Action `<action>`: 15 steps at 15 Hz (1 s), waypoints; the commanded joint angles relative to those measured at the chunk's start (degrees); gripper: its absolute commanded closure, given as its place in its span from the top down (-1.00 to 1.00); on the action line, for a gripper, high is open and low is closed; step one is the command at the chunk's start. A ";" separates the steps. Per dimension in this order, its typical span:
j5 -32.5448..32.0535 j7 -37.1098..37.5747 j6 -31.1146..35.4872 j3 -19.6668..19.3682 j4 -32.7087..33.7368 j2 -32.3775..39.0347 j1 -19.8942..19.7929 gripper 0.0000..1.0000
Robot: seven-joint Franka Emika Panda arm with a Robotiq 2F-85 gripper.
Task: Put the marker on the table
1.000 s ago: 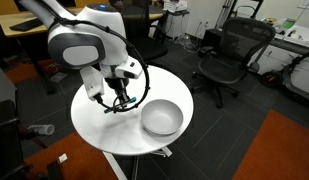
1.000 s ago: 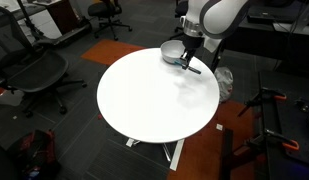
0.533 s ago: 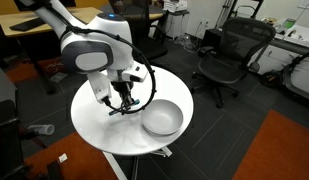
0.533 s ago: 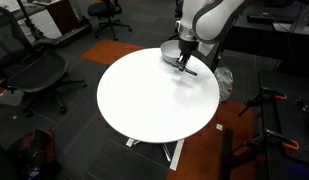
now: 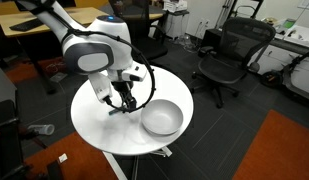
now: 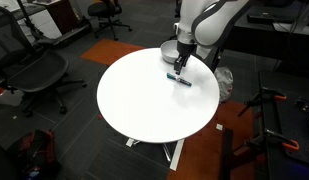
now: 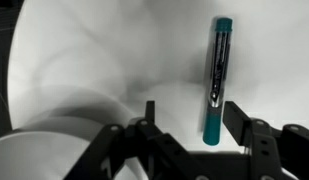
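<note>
The marker [image 7: 218, 80], a thin stick with a teal body and a dark middle, lies flat on the round white table [image 7: 104, 50]. Its teal end shows just inside one of my fingers [image 7: 237, 118]. My gripper [image 7: 193, 120] hangs open just above it, and the jaws do not touch it. In an exterior view the marker [image 6: 179, 78] lies on the table [image 6: 144, 105] right below the gripper [image 6: 180, 66]. From the opposite side, the gripper [image 5: 121, 100] hovers low over the table [image 5: 99, 125] and the marker.
A grey bowl [image 5: 161, 118] stands on the table beside the gripper; the arm partly hides the bowl [image 6: 170, 52] in an exterior view. Office chairs [image 5: 229, 55] [image 6: 34, 70] stand around. A wooden desk [image 5: 34, 20] is behind the arm.
The jaws have opened and let the marker go. It hung in the shut gripper above the table and now lies on the tabletop.
</note>
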 commanded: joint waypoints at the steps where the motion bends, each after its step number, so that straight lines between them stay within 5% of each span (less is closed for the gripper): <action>1: -2.92 2.56 1.49 -2.20 -4.85 -7.39 2.12 0.98; 15: -3.55 -0.03 -7.58 -1.79 -9.81 -33.63 0.80 1.00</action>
